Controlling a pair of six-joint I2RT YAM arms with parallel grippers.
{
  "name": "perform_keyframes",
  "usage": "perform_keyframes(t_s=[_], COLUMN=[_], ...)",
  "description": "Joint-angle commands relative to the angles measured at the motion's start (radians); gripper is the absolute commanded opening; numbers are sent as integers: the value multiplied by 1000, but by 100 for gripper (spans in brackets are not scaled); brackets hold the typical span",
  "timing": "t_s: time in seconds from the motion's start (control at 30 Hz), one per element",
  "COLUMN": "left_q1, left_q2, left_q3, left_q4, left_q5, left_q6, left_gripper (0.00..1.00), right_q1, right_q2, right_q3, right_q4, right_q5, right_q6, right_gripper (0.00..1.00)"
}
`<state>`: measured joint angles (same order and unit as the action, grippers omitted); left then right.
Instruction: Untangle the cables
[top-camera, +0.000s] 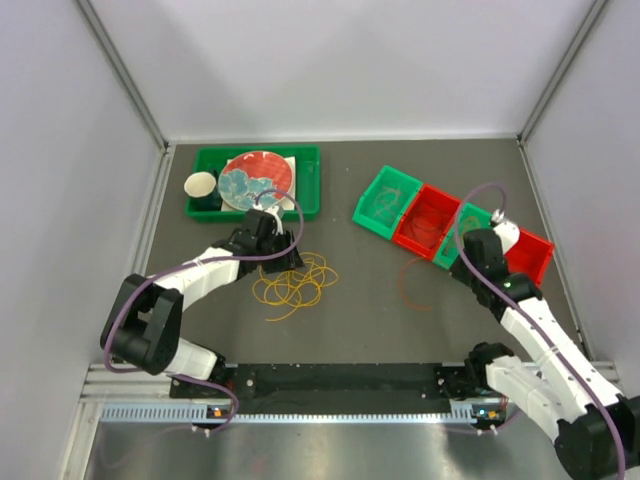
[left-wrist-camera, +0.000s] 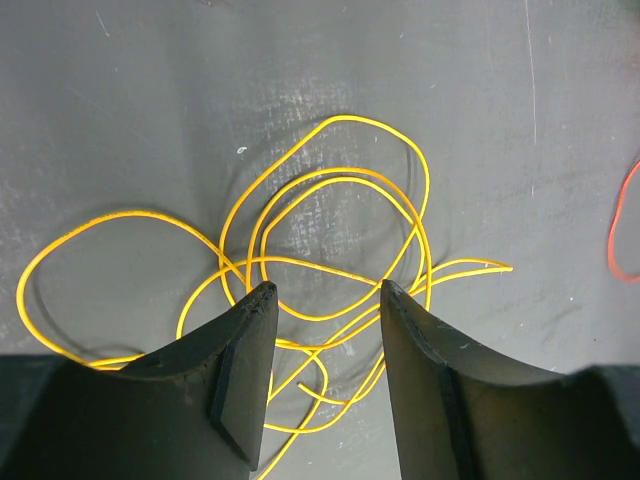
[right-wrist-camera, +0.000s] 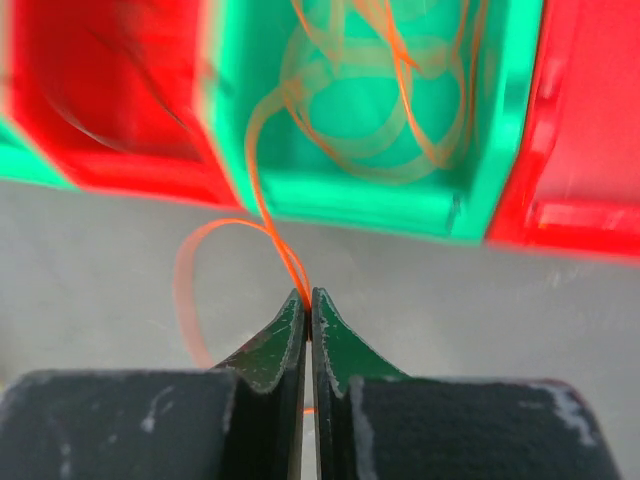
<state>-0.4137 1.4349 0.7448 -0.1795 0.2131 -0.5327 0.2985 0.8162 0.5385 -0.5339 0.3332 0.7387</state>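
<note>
Cable (right-wrist-camera: 270, 228) of orange wire sits pinched between the right jaws.

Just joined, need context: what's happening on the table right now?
Cable untangling, mid-job. The right hand is shut on an orange cable just in front of a green bin; the cable runs up over the bin's front wall to more orange loops inside. The left hand hangs open over the yellow cables, which lie looped over each other on the table.
</note>
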Motion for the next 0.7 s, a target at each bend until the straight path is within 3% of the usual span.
perform_keyframes(t_s=[0.0, 0.23, 0.67], left_q1=[4, 4, 13], left_q2=[-16, -30, -48], left_q3=[18, 28, 42], left_q4=[32, 8, -26], left_q5=[12, -4, -35], left_q6=[-3, 11, 31], left_gripper=[50, 50, 50], right_q1=[4, -31, -254], right_q2=[-5, 141, 164], right_q3=[188, 400, 509], right_q4=[-31, 31, 98], right_q5=[136, 236, 92], right_q6=[-122, -275, -383], right_gripper=[0, 0, 0])
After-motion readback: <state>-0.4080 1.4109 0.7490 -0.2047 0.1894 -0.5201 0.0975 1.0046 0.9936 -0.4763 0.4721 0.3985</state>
